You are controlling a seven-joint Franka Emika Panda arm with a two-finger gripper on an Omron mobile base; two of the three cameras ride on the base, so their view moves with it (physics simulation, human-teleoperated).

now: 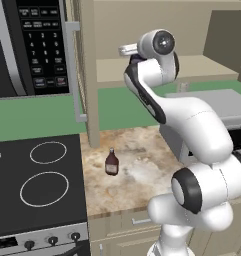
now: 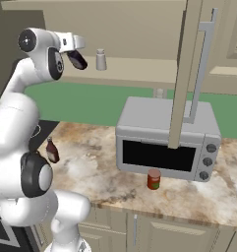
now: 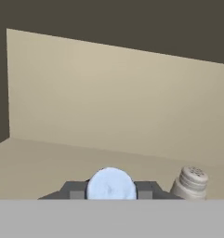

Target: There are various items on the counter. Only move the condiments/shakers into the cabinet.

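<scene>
1. Nearest the counter's (image 2: 198,194) front edge, the small red can (image 2: 154,178) stands upright just before the microwave's (image 2: 164,142) dark door.
2. Left of the microwave, well apart from it, the slim brown-red bottle (image 1: 111,162) stands upright on the speckled stone, close to the black stovetop (image 1: 37,185).
3. Above the microwave, the cabinet (image 2: 139,69) is open, its door (image 2: 186,74) swung out over the microwave's top.
4. Up at the cabinet's shelf, left of the microwave, the gripper (image 2: 76,59) is closed on the dark bottle (image 2: 78,60), held tilted; in the hand view its blue cap (image 3: 111,184) sits between the two dark fingertips (image 3: 74,190).
5. Just beside the held bottle, toward the microwave's side, the short grey-white shaker (image 2: 101,59) stands upright on the shelf.
6. Farthest back is the cabinet's plain beige rear panel (image 3: 118,102).
</scene>
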